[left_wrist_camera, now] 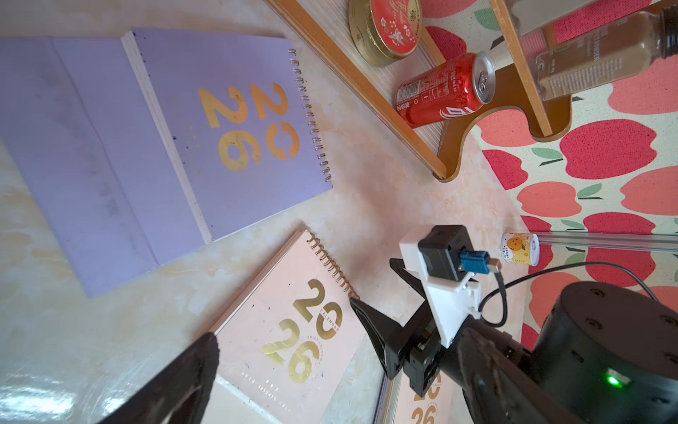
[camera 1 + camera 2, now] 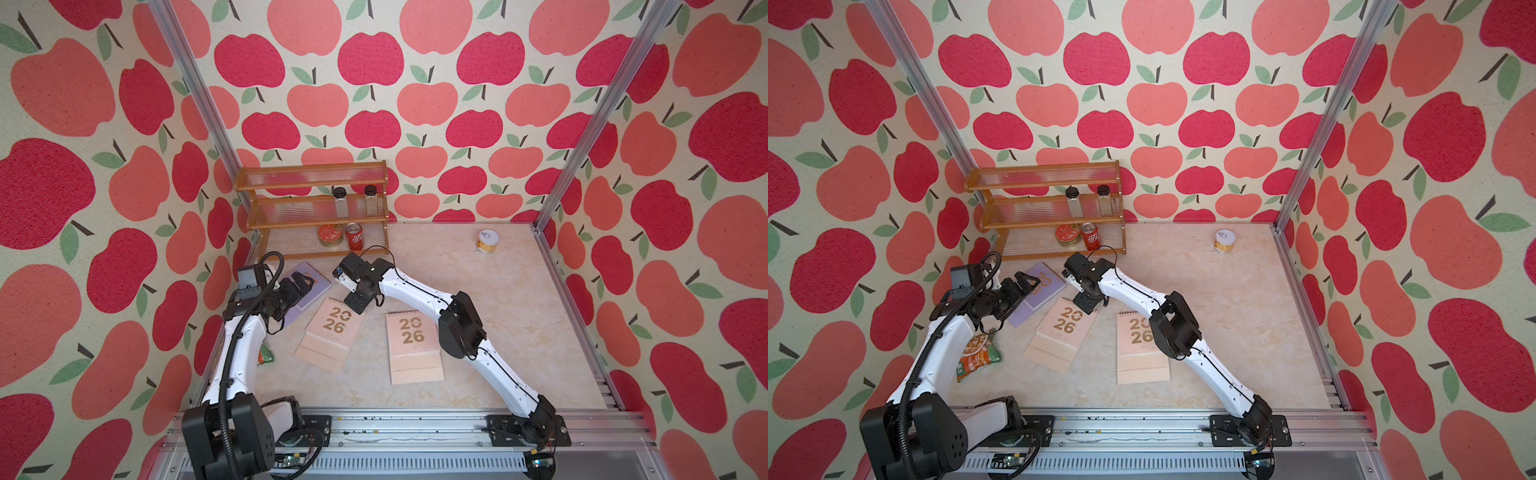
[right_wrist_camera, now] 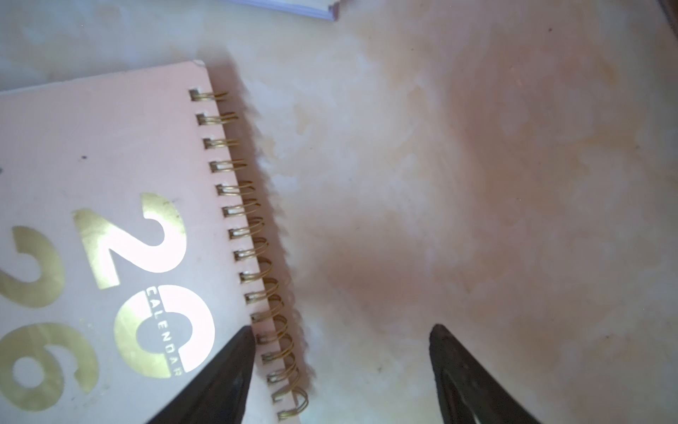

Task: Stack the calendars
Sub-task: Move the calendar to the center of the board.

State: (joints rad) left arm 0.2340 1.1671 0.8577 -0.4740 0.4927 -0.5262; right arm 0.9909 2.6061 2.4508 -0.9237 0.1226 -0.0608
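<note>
Apple-print walls (image 2: pixel 374 104) box in a pale marbled counter (image 2: pixel 498 316). The right claw (image 3: pixel 341 328) is empty, jaws well apart, and straddles the gold spiral binding (image 3: pixel 257 235) of the tilted peach-pink "2026" calendar (image 2: pixel 332 328). One finger is over the cover's corner, the other over bare counter. The calendar's long axis runs diagonally from that spiral end toward the counter's front. The right arm is the lower one. The left claw (image 2: pixel 1026 283), fully spread and empty, hovers over the lavender spiral-bound calendar (image 1: pixel 234 121). A second peach-pink calendar (image 2: pixel 413 345) lies apart, partly under the right arm.
</note>
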